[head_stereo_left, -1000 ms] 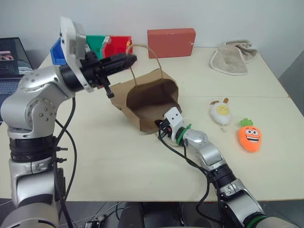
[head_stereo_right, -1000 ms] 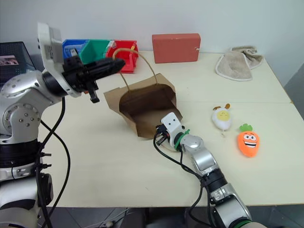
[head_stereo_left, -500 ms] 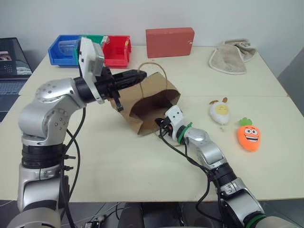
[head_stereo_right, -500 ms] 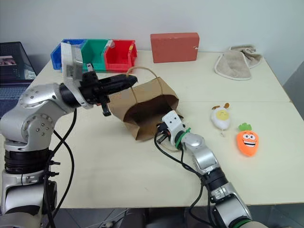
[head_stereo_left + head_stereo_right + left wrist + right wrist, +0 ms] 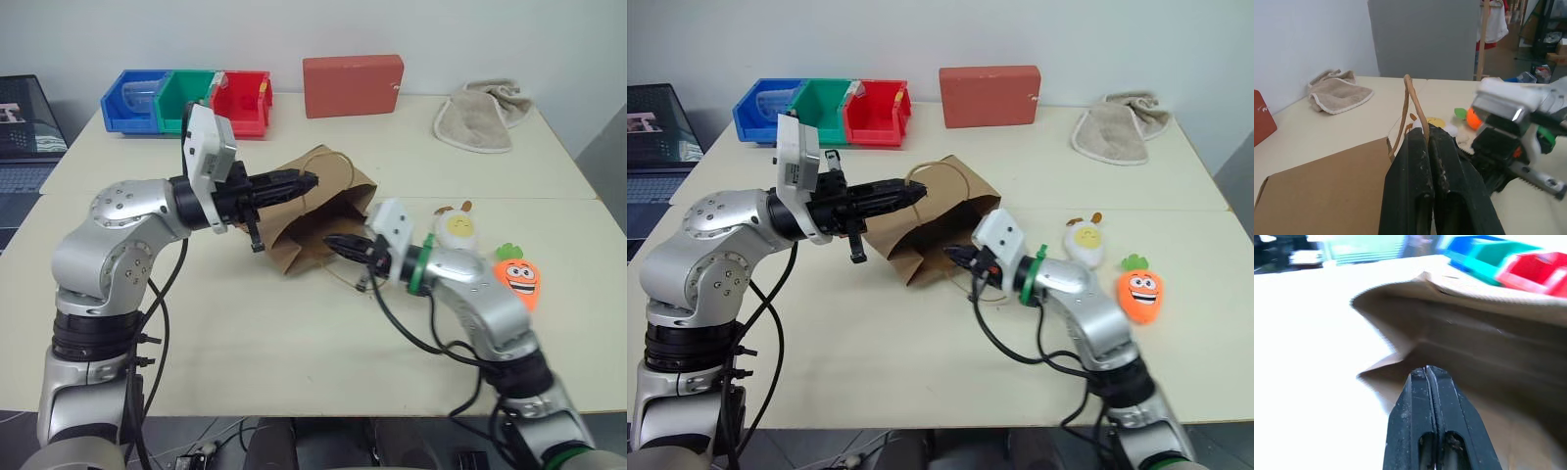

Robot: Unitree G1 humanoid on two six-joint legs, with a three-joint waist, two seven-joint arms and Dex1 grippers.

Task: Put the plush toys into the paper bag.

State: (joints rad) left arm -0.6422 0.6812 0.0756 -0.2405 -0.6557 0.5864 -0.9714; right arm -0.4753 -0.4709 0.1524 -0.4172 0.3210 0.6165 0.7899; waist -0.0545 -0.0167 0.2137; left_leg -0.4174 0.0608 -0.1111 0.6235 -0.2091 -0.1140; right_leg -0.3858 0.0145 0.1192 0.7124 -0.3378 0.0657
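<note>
- Bag (image 5: 318, 211) lies on its side mid-counter (image 5: 245, 323), mouth toward the right tool, top panel sagging low over the opening.
- Left tool (image 5: 312, 180) points level across the top of the bag, fingers pressed together on a cord handle (image 5: 1411, 105); in the left wrist view the cord loops up from between the fingertips.
- Second handle (image 5: 982, 294) lies on the counter at the bag's mouth, under the right tool.
- Right tool (image 5: 331, 241) sits at the bag's mouth, pointing toward the opening, fingers pressed together with nothing between them; the right wrist view shows the black fingers (image 5: 1422, 396) meeting in front of the brown interior.
- Egg toy (image 5: 456, 230) lies on the counter to the right of the bag, just behind the right forearm.
- Carrot toy (image 5: 516, 276) lies further right, near the egg, partly covered by the right arm; both toys are outside the bag.
- Red box (image 5: 353, 86) stands at the far edge behind the bag.
- Blue, green and red bins (image 5: 186, 98) sit in a row at far left.
- Towel (image 5: 482, 116) lies crumpled at far right.
</note>
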